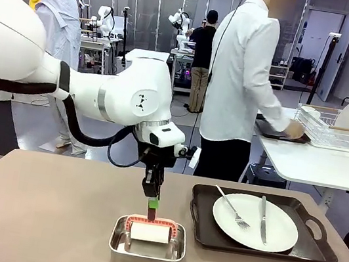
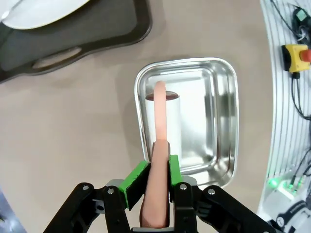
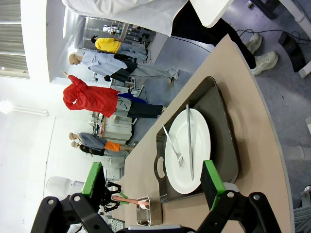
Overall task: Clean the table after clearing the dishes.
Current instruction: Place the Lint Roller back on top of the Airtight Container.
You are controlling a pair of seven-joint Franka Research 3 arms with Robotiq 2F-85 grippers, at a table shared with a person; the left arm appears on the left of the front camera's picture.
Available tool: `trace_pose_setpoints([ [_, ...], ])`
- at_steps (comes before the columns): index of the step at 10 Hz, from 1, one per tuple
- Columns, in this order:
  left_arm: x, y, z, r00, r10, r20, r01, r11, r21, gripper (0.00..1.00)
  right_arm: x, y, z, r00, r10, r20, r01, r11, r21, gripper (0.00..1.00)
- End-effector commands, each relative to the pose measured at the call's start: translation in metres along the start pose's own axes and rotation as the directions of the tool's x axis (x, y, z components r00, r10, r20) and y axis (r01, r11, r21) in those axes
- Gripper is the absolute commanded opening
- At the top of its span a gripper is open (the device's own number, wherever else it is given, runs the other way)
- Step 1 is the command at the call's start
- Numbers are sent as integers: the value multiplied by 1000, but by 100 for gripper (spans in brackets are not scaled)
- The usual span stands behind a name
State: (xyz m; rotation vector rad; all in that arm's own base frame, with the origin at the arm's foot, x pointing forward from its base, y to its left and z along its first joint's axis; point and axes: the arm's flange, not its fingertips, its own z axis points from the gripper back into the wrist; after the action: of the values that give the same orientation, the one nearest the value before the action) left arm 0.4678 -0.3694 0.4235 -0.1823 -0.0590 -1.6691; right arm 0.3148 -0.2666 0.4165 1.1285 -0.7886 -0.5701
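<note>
White rounded left arm [image 1: 120, 96], looped black cable [image 1: 87, 136], black fingers [image 2: 85, 204], green pads [image 2: 134, 180]

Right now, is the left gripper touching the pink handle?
Touching. Left wrist view: green pads of the left gripper clamp the pink handle on both sides, above the pan.

No legible text, numbers or brand names anywhere. Small dark emblem [image 1: 140, 101] on the left arm's white joint housing [image 1: 134, 91]: graphic mark only, no letters. Yellow button box [image 2: 295, 57] past the table's edge: any label too small to read.
</note>
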Motion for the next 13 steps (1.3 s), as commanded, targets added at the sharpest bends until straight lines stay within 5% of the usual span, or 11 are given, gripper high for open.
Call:
trace_pose_setpoints([
  [1,-1,15,-2,998,59,-25,-57,997,48,23,-2,1,3,1000,7,2,-7,1000,7,100],
  [5,-2,23,-12,995,96,-29,-94,995,42,23,-2,1,3,1000,7,2,-7,1000,7,100],
  [6,-2,23,-9,995,95,-22,-93,994,52,65,-2,1,3,1000,7,2,-7,1000,7,100],
  [7,-1,23,-6,996,90,-17,-89,995,52,63,-2,1,3,1000,7,2,-7,1000,7,100],
  [8,0,22,-4,997,80,-15,-80,996,48,100,-2,1,3,1000,7,2,-7,1000,7,100],
  [9,0,19,-3,999,48,-17,-47,998,32,64,-2,1,3,1000,7,2,-7,1000,7,100],
  [10,0,18,-1,999,51,-13,-50,998,35,100,-2,1,3,1000,7,2,-7,1000,7,100],
  [13,-3,23,16,998,57,13,-58,997,55,100,-2,1,3,1000,7,2,-7,1000,7,100],
])
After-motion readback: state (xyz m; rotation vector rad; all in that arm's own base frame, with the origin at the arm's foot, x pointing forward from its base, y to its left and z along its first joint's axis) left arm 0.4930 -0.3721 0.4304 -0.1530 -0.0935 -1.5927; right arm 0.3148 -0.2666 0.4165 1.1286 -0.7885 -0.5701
